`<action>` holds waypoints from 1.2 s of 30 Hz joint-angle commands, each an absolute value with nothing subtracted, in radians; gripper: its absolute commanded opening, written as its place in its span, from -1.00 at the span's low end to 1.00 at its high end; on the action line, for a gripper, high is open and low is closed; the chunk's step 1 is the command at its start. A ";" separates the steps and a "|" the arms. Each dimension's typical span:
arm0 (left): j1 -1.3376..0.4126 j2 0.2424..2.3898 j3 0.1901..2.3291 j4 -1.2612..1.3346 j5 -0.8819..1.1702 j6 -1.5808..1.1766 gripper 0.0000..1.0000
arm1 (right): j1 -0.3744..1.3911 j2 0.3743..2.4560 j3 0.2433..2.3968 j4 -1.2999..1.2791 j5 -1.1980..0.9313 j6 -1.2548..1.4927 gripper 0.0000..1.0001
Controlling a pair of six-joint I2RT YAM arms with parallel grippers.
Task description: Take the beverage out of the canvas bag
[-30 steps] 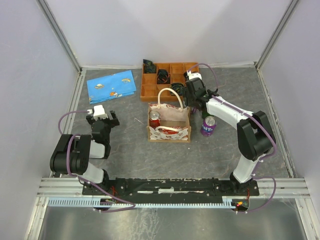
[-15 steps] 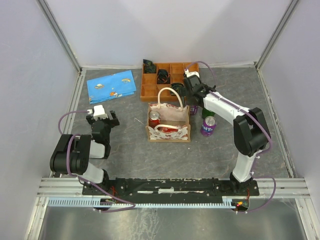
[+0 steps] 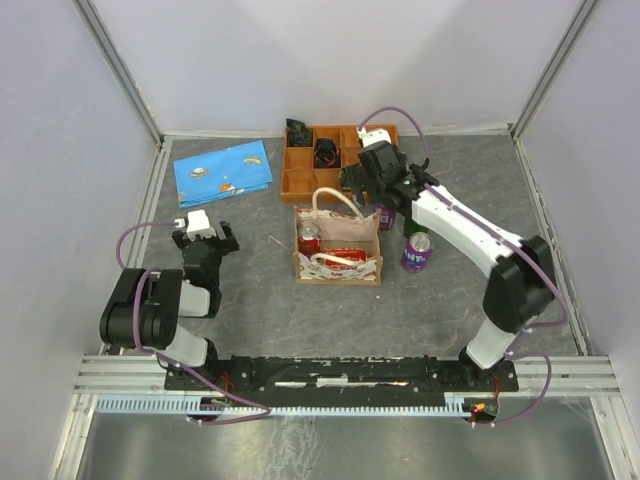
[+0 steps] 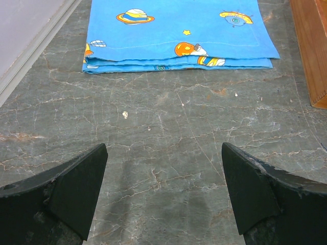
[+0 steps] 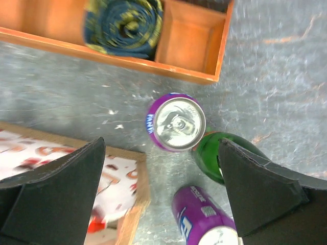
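Note:
The cream canvas bag (image 3: 338, 262) with red print stands mid-table. It holds a red can upright (image 3: 309, 238) at its left and a second red can (image 3: 346, 256) lying on its side. My right gripper (image 3: 355, 183) is open and empty, above the things beside the bag's far right corner. In the right wrist view my right gripper (image 5: 161, 144) hangs over a purple can (image 5: 176, 122), a green bottle (image 5: 225, 153) and a second purple can (image 5: 202, 219), with the bag's corner (image 5: 120, 171) at lower left. My left gripper (image 3: 206, 236) is open and empty over bare table (image 4: 163, 153).
An orange compartment tray (image 3: 300, 160) sits behind the bag and holds a rolled sock (image 5: 125, 23). The purple cans (image 3: 417, 252) and the green bottle (image 3: 410, 226) stand right of the bag. A folded blue cloth (image 3: 222, 172) lies at far left, also in the left wrist view (image 4: 179, 30).
My right gripper has moved up, still beside the bag's far right corner near the tray. The left arm has not moved.

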State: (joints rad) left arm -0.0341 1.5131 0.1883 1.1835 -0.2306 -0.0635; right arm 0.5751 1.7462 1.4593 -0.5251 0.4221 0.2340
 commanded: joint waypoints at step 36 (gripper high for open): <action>-0.032 1.517 0.210 1.223 -0.239 -0.059 0.99 | 0.841 1.777 1.446 -0.726 -0.016 0.101 0.94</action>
